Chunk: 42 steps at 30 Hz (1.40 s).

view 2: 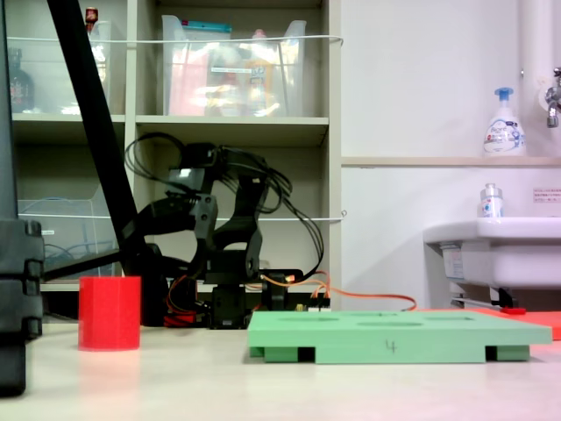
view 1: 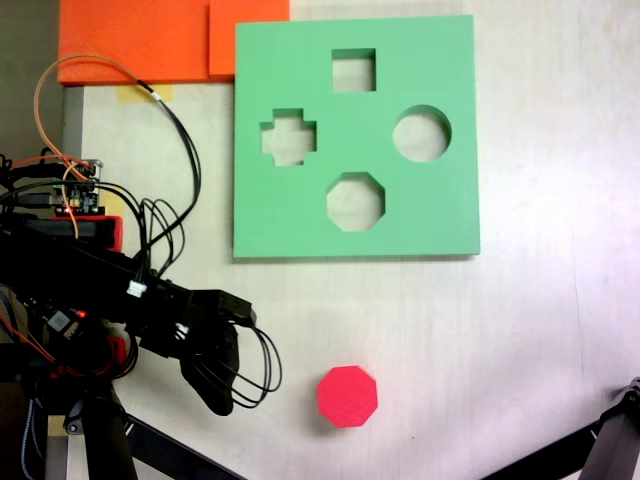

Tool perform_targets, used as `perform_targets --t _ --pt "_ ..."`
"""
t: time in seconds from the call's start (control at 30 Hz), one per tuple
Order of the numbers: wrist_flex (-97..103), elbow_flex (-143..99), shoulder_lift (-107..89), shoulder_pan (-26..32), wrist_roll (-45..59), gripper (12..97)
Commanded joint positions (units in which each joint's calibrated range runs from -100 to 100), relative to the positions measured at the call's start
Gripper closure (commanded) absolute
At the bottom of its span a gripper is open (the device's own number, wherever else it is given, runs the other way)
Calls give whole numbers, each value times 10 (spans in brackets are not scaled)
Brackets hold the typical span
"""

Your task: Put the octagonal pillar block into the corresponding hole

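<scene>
Resting on a pale worktop point(view 1: 540, 330), one red octagonal pillar block point(view 1: 348, 396) stands upright and alone, seen from above in a fixed view. It sits just to the right of the black fingers point(view 1: 212, 385) in that view, close by but not touching them, with bare worktop between. Whether the fingers are apart or together cannot be told; they overlap into one dark shape among looping cables point(view 1: 180, 160).

Beyond the fingers, toward the top of that view, lies one flat light-green foam board point(view 1: 440, 210) with four cut-outs: one square point(view 1: 354, 70), one cross point(view 1: 288, 137), one round point(view 1: 421, 134) and one eight-sided hole point(view 1: 355, 201). The eight-sided hole is the cut-out nearest the block, well apart from it, and nothing stands on the open worktop between them.

Two orange foam pieces point(view 1: 140, 40) lie past the board's far left corner.

From the low side view, the block point(view 2: 110, 313) stands left of the board point(view 2: 394, 331), with the arm point(view 2: 210, 228) behind, before shelves point(view 2: 228, 123). A sink point(view 2: 500, 246) is at the right.
</scene>
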<state>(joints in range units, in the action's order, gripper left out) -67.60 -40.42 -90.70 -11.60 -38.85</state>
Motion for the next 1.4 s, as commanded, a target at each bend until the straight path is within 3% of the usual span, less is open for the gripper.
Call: perform_targets --t 0.0,0.8,1.37 --pt "34 53 34 -4 13 354" --pt "86 260 400 -20 56 346" --pt "92 371 522 -15 61 346"
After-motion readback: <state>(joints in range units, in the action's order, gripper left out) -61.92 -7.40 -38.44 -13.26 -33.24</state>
